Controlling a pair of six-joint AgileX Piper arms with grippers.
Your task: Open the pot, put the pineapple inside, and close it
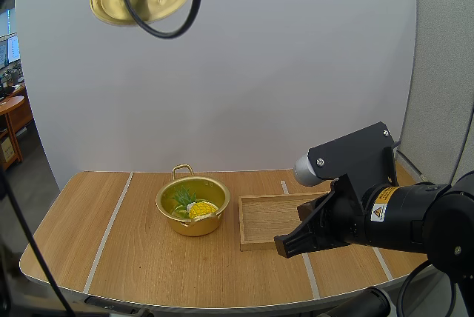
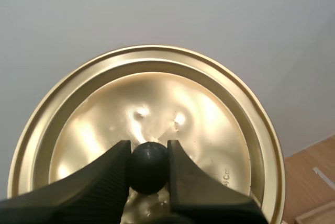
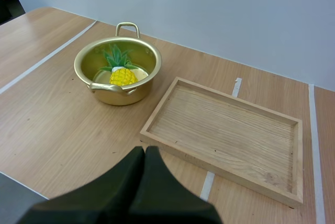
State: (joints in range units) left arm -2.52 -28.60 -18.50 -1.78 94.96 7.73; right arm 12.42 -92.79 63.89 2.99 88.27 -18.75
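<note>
The pineapple (image 3: 123,76) lies inside the open pot (image 1: 194,227), so I judge closing is the step in hand; my left gripper (image 2: 148,153) pinches the lid (image 2: 209,109) by its black knob (image 2: 148,174), high above the table. My right gripper (image 3: 145,153) is closed on nothing, near the wooden tray (image 3: 225,130); next, the lid must come down squarely onto the pot's rim.

Your left black two-fingered gripper (image 2: 148,149) is raised high, tips pinching the black round knob (image 2: 149,170) of the gold metal lid (image 2: 214,103). Your right black two-fingered gripper (image 3: 145,152) sits low, tilted downward, fingers pressed together on nothing.
</note>
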